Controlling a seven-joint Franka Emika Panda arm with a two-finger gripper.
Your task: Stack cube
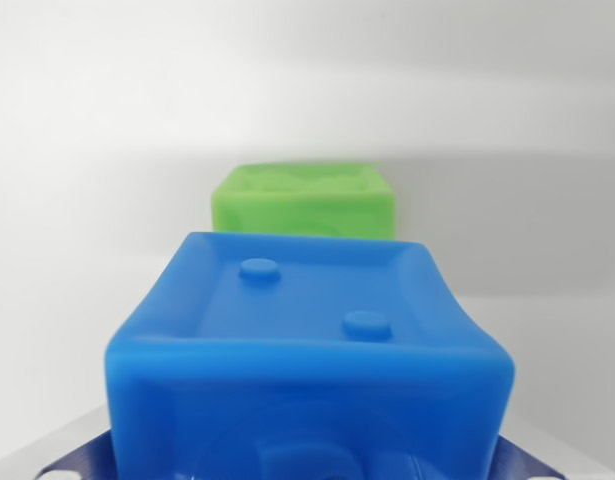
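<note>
- The blue cube (307,350) fills the lower part of the wrist view, close under the camera, its dimpled top face with two raised studs turned up.
- Dark blue finger (72,462) parts show at the bottom corners on either side of it; they look clamped on the cube, though the contact itself is hidden.
- The green cube (305,200) sits beyond it on the pale tabletop (87,220), well in from any visible edge.
- My guess: the carry step — blue in hand, not yet stacked.
- The next move calls for centring blue over green, then lowering squarely before letting go.
</note>
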